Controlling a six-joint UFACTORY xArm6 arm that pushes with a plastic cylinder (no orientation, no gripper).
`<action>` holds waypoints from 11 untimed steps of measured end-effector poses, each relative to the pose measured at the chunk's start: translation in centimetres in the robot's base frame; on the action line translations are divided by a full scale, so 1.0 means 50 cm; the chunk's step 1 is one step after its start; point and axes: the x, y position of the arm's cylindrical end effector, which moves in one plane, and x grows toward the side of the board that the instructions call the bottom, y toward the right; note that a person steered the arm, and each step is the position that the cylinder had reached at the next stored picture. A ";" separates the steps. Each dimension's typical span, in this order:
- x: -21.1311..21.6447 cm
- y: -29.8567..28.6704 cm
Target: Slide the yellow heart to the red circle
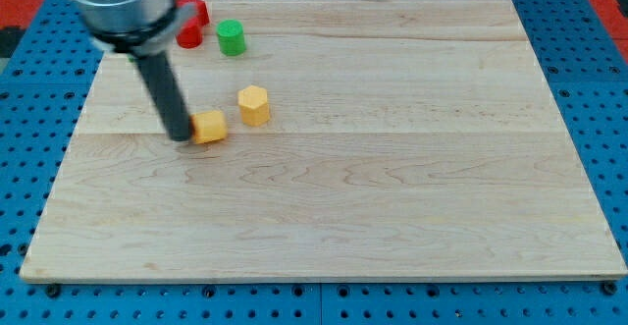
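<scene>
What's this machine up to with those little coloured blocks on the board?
It's a robot arm ending in a dark rod, pushing blocks across a wooden board. My tip sits against the left side of a yellow block. I can't tell whether this one is the heart. A second yellow block lies just to its upper right. The red blocks, where the heart must go, sit near the top left, partly hidden by the arm, with a green block beside them.

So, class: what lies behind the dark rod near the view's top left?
A red block sits there, partly covered by the arm, so its shape is unclear. A green block stands beside it. My tip touches a yellow block.
</scene>
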 end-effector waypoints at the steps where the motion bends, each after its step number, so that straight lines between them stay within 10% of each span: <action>1: -0.006 0.084; 9: -0.283 0.001; 11: -0.165 -0.003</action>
